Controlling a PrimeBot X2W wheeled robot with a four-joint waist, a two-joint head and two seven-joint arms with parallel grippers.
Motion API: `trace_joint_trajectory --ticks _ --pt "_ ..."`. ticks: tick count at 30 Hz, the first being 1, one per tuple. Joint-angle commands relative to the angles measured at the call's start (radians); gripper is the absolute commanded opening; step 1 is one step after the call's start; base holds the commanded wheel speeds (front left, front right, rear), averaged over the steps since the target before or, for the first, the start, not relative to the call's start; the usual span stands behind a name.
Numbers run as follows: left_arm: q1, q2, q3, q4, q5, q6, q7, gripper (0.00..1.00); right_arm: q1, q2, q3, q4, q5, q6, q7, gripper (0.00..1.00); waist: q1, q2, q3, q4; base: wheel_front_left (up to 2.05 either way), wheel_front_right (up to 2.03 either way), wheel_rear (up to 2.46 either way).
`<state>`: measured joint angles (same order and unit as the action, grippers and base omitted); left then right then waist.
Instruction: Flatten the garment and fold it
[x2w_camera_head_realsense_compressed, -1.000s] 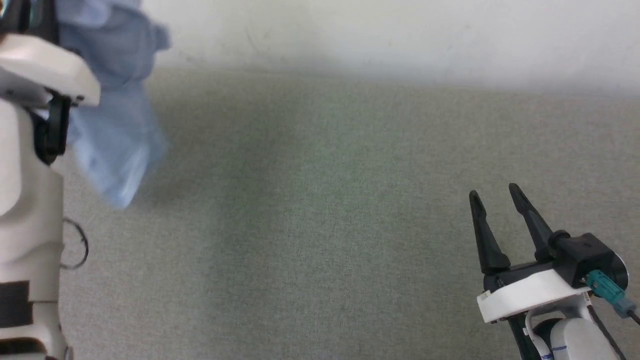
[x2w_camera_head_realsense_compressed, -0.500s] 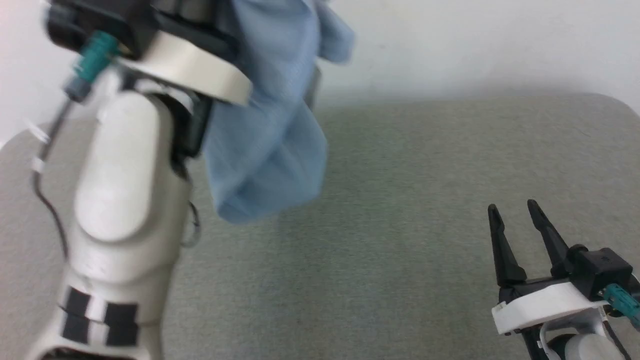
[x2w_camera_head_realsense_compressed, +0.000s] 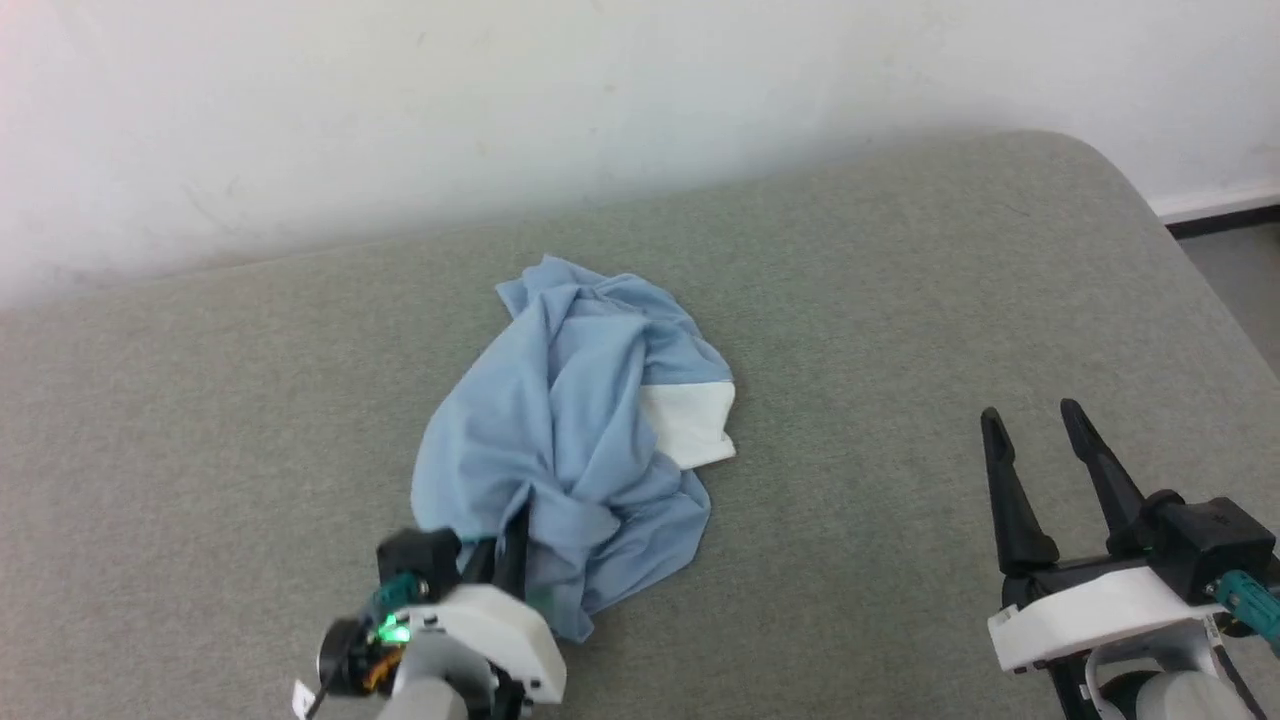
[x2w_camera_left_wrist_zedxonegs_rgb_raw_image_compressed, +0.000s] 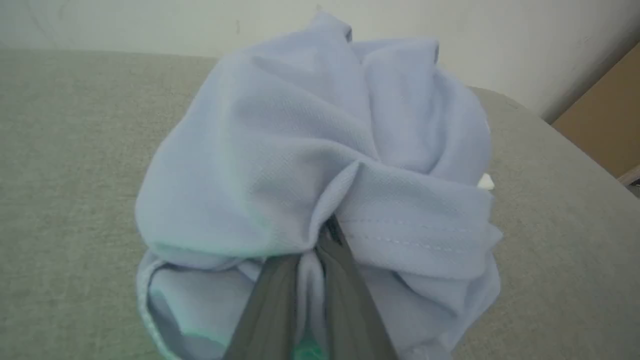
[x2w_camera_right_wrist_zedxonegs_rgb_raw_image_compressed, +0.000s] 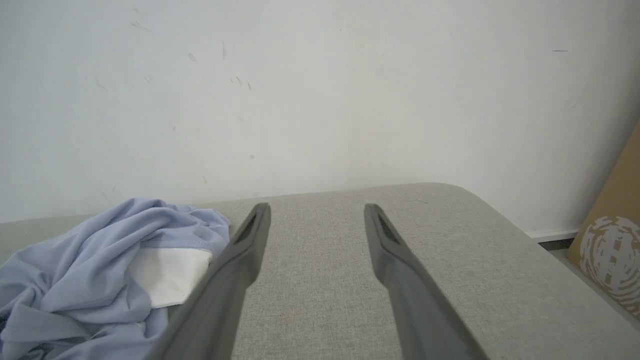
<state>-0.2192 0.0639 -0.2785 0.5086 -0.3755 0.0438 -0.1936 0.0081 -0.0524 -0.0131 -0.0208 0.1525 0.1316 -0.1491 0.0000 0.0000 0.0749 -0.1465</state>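
The garment (x2w_camera_head_realsense_compressed: 560, 430), light blue with a white patch (x2w_camera_head_realsense_compressed: 685, 425), lies crumpled in a heap on the middle of the grey padded surface. My left gripper (x2w_camera_head_realsense_compressed: 512, 535) is at the heap's near edge, shut on a fold of the garment. In the left wrist view its two fingers (x2w_camera_left_wrist_zedxonegs_rgb_raw_image_compressed: 345, 280) pinch the bunched cloth (x2w_camera_left_wrist_zedxonegs_rgb_raw_image_compressed: 300, 150), and the gripper (x2w_camera_left_wrist_zedxonegs_rgb_raw_image_compressed: 327, 225) has its tips buried in the fold. My right gripper (x2w_camera_head_realsense_compressed: 1030, 412) stands open at the lower right, well clear of the cloth. In the right wrist view the right gripper (x2w_camera_right_wrist_zedxonegs_rgb_raw_image_compressed: 317, 210) holds nothing, with the garment (x2w_camera_right_wrist_zedxonegs_rgb_raw_image_compressed: 75, 270) to its left.
The grey padded surface (x2w_camera_head_realsense_compressed: 900, 300) runs back to a white wall (x2w_camera_head_realsense_compressed: 600, 100) and ends in a rounded corner at the far right, with floor beyond. A brown cardboard box (x2w_camera_right_wrist_zedxonegs_rgb_raw_image_compressed: 615, 250) stands past that edge.
The head camera has swung. The garment hung in the air from my raised left gripper; now it lies heaped on the surface with that gripper low at its near edge. The right gripper stays open.
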Motion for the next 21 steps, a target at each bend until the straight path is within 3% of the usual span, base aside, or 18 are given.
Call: trace_joint_trajectory --ticks 1,2,3,7,14,21 --pt "0.005 -0.005 -0.007 0.012 -0.001 0.009 -0.016 0.16 0.014 0.002 0.002 -0.006 0.003 -0.001 0.003 1.0 0.0 0.0 0.002 -0.01 0.0 0.0 0.0" --pt "0.02 -0.007 -0.009 0.024 -0.012 0.01 -0.027 0.42 0.017 0.002 0.003 -0.007 0.001 -0.001 0.006 1.0 0.0 0.0 -0.001 -0.008 0.0 0.0 0.0" --pt "0.033 -0.009 -0.011 0.025 -0.02 0.014 -0.039 1.0 0.021 0.002 0.002 -0.009 -0.001 -0.001 0.008 1.0 0.0 0.0 -0.004 -0.004 0.0 0.0 0.0" --pt "0.066 -0.012 -0.027 -0.054 -0.002 0.015 -0.066 1.0 0.037 0.002 -0.002 -0.024 -0.005 -0.001 0.016 1.0 0.0 0.0 -0.019 0.019 0.0 0.0 0.0" --pt "0.134 -0.013 0.046 -0.404 0.106 0.031 -0.068 1.0 0.066 0.002 -0.006 -0.055 -0.012 -0.001 0.033 1.0 0.0 0.0 -0.044 0.072 0.0 0.0 0.0" --pt "0.202 0.006 0.146 -0.494 0.148 0.045 -0.068 1.0 0.081 0.002 -0.002 -0.07 -0.007 -0.001 0.041 1.0 0.0 0.0 -0.054 0.104 0.0 0.0 0.0"
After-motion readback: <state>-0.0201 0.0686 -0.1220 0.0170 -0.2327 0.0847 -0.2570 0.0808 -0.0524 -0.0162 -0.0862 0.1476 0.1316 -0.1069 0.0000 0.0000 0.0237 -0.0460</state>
